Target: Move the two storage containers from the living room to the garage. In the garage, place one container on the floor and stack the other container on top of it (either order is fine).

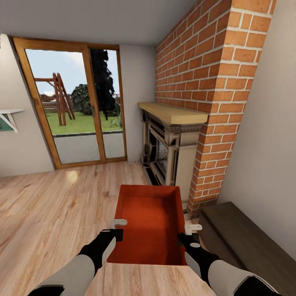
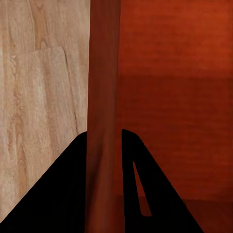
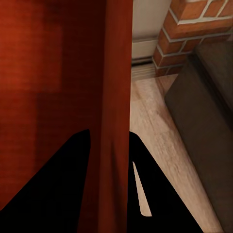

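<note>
Here, one orange-red storage container [image 1: 150,224], open top up, held above the light wood plank floor [image 1: 49,205] of the living room, just before the brick fireplace [image 1: 172,144]. Left claw [image 1: 116,229] clamped on its left wall, dark fingers [image 2: 145,189] on either side of the thin wall; right claw [image 1: 190,233] likewise pinched on the right wall, fingers [image 3: 63,189] straddling it. Beyond: a long dark low cabinet [image 1: 242,238] beside the chimney at right, a glazed wooden door [image 1: 78,107] in the far wall.

Daylight is pouring through the glass door [image 1: 76,107], glinting on the wood floor [image 1: 49,205]; wrist views are showing fingers [image 2: 53,194] as black silhouettes.
</note>
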Robot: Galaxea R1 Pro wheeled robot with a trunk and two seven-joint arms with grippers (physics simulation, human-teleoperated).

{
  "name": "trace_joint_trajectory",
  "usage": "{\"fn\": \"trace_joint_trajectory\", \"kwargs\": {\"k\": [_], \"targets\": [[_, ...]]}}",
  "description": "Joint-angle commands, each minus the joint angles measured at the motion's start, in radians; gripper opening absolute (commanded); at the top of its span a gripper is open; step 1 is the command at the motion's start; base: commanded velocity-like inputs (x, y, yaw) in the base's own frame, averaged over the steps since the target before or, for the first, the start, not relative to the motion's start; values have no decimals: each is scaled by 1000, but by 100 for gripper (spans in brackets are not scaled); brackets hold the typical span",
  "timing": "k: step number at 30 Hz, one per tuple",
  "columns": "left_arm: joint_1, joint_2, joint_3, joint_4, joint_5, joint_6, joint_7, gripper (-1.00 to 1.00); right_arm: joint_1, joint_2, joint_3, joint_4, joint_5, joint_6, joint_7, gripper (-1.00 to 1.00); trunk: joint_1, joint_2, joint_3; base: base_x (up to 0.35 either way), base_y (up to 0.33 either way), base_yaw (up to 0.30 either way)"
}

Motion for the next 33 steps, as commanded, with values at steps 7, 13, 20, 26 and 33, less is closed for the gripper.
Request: {"fn": "trace_joint_trajectory", "kwargs": {"k": [7,13,20,26,33], "targets": [[0,-4,18,2,-11,8,5,-100,-1,1,2,-21,3,-15,-30,-100,0,-2,7,0,0,0],[0,-4,19,2,-11,8,5,-100,-1,1,2,-21,3,-15,-30,-100,0,-2,8,0,0,0],[0,-4,18,2,-11,8,5,-100,-1,1,2,-21,5,-12,-30,-100,0,-2,8,0,0,68],[0,-4,18,2,-11,8,5,-100,-1,1,2,-21,6,-12,-29,-100,0,-2,8,0,0,254],[0,-4,18,1,-11,8,5,-100,-1,1,2,-21,6,-12,-29,-100,0,-2,8,0,0,268]]}}
